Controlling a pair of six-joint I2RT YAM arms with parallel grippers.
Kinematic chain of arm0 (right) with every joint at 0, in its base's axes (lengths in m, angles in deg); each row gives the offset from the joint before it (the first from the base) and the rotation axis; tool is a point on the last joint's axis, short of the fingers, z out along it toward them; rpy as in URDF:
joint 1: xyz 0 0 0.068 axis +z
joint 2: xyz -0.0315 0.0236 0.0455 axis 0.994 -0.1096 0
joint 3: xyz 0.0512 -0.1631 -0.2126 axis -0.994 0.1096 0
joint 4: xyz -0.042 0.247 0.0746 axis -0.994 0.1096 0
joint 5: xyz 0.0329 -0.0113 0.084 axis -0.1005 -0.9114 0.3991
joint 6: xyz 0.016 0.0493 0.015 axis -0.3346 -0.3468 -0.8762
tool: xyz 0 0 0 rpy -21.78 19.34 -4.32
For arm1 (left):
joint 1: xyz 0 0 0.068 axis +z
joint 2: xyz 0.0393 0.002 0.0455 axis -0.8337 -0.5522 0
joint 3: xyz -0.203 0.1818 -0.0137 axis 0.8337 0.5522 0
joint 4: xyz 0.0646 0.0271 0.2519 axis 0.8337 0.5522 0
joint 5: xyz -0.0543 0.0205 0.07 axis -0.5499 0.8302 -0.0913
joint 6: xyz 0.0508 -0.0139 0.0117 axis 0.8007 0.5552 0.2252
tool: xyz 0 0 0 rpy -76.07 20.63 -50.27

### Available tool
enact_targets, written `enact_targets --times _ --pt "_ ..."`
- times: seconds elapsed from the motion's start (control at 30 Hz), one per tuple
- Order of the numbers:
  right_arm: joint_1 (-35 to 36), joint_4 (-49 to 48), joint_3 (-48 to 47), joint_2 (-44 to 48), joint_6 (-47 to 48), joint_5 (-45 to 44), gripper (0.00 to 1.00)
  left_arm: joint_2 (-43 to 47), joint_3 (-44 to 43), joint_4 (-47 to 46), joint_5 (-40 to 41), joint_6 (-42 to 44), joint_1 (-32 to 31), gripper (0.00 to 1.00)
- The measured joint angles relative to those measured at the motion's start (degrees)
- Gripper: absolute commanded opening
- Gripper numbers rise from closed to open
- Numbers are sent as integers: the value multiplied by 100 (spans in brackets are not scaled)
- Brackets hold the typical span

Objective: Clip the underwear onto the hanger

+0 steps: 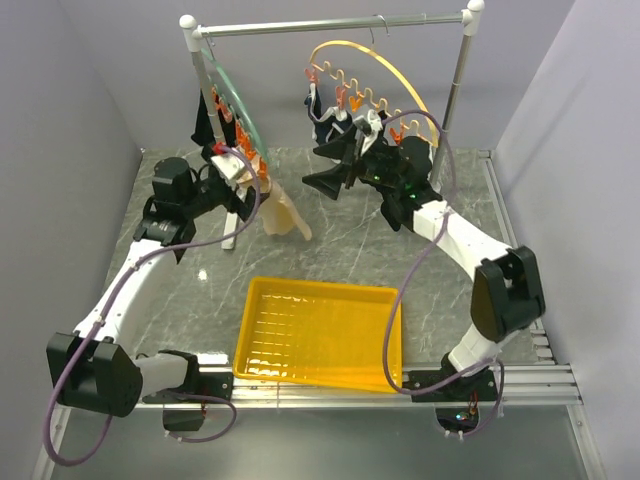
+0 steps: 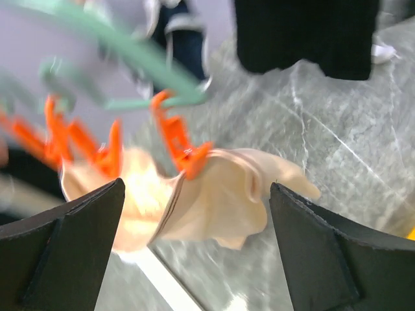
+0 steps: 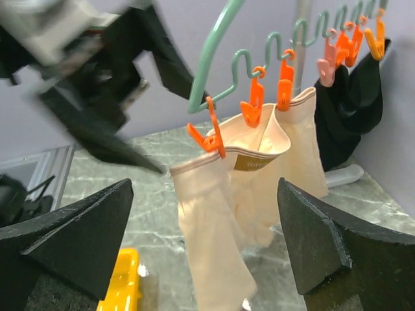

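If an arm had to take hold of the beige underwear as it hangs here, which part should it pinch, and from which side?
Probably the loose lower edge of the underwear, from the side, fingers level and astride the cloth. It hangs as a limp upright sheet, free below, while the orange clips and green hanger crowd its waistband on top.

Top camera looks down from behind; both wrist cameras closely face the underwear.

Illumination: bright, even, diffuse; shadows soft. Small glare spot on the tabletop. Left wrist view motion-blurred, the hanger smeared; right wrist view blurred upper left.
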Motion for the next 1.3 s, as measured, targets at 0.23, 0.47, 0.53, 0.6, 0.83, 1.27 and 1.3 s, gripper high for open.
enact_targets --times 0.23,0.47,0.53,0.6,0.83,1.27,1.3 --pt "0 772 649 1150 442 -46 100 -221 -695 1025 785 -1598 420 99" --pt "-140 1867 1633 2549 953 -551 100 -1043 -2013 2518 1458 -2769 890 99" --pt "-205 2096 1961 2970 1047 -708 100 -1117 -2035 2745 1255 -2830 1058 99" --pt "-254 2321 2319 3432 1156 -883 100 -1001 -1790 2817 863 -2789 1246 99" --pt "-358 3014 3128 4542 1458 -1366 100 391 -651 2889 560 -2680 1259 99" --pt "-1097 3954 4046 5357 892 -2323 100 905 197 2935 1891 -2743 1261 99" --pt "-1126 3982 4068 5429 870 -2343 100 920 297 2907 1961 -2743 1261 100"
